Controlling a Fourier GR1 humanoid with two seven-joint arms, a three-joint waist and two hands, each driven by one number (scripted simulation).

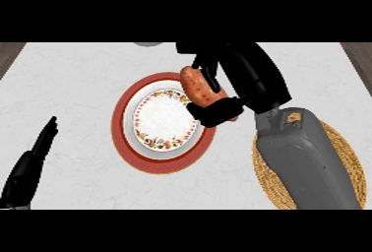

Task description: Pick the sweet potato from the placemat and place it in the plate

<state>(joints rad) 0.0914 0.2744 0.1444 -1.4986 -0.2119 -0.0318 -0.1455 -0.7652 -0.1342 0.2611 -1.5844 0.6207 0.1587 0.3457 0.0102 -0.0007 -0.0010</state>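
1. Head view: the right hand (pixel 236 74) reaches in from the lower right, its grey forearm passing over the woven placemat (pixel 349 162), which lies near the worktop's right edge.
2. Its black fingers and thumb are curled round the sweet potato (pixel 198 87), pinching it from both sides; the orange tuber shows between them, tilted.
3. The sweet potato is off the placemat and held at the upper right rim of the plate (pixel 166 120). Whether it touches the plate cannot be told.
4. The plate is white with a flowered border and a red outer ring, and it sits near the middle of the pale marbled worktop (pixel 73 88).
5. The left hand (pixel 33 162) shows at the lower left, near the worktop's left edge, well apart from the plate. Its fingers are straight and lie together, pointing toward the far edge, and they hold nothing.
6. A small grey object (pixel 147 44) is cut off at the worktop's far edge; what it is cannot be told.
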